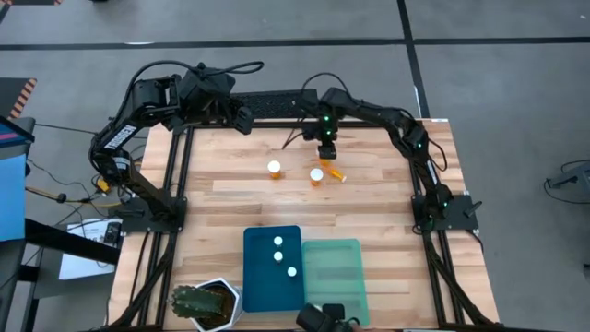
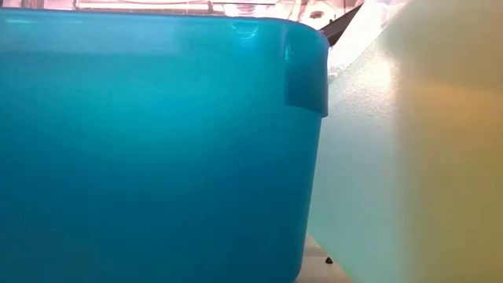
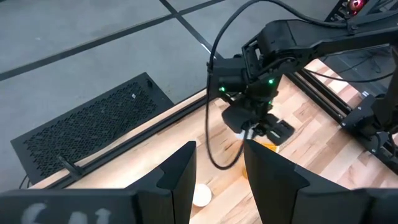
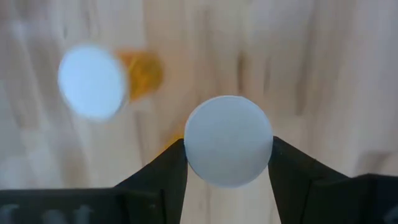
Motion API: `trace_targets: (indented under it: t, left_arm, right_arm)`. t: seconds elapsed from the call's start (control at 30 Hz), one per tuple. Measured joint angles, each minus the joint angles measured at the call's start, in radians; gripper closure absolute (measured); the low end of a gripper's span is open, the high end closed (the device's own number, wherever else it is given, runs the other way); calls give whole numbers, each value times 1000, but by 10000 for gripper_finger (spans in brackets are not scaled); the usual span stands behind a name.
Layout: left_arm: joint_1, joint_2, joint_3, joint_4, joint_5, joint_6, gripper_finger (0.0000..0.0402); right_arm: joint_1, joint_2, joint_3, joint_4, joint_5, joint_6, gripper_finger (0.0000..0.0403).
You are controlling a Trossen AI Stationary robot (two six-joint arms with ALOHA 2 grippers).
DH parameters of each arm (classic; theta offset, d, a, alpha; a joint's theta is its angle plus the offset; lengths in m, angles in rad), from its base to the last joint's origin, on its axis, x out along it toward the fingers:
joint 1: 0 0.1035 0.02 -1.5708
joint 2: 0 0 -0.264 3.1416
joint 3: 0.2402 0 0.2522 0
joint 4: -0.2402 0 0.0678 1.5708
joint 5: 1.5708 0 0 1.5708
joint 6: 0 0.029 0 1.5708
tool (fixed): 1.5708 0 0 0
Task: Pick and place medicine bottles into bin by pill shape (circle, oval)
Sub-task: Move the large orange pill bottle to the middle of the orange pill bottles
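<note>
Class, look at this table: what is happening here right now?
The right gripper has its jaws around the white cap of a medicine bottle on the table's far side. Two more bottles stand nearby. Three already sit in the dark blue tray; the mint green tray looks empty. The left gripper waits, open.

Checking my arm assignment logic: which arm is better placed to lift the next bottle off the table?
Right. The right gripper hangs directly above a bottle, fingers straddling its cap. The left gripper sits back at the table's far edge.
</note>
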Motion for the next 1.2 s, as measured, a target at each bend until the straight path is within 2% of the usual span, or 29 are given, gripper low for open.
trace_targets:
  t: [0.17,0.3,0.6,0.77,1.03,1.2]
  left_arm:
    - [0,0,0,0,0,0,274]
    - [0,0,0,0,0,0,274]
    - [0,0,0,0,0,0,274]
    - [0,0,0,-4,0,0,274]
    - [0,0,0,-4,0,0,274]
    - [0,0,0,-4,0,7,274]
  right_arm:
    - [18,1,58,26,35,5,211]
    - [48,0,117,115,40,44,211]
    - [211,7,123,230,52,107,210]
    - [259,7,86,307,85,153,210]
    - [255,9,-36,356,101,178,210]
    - [263,5,-76,452,100,169,210]
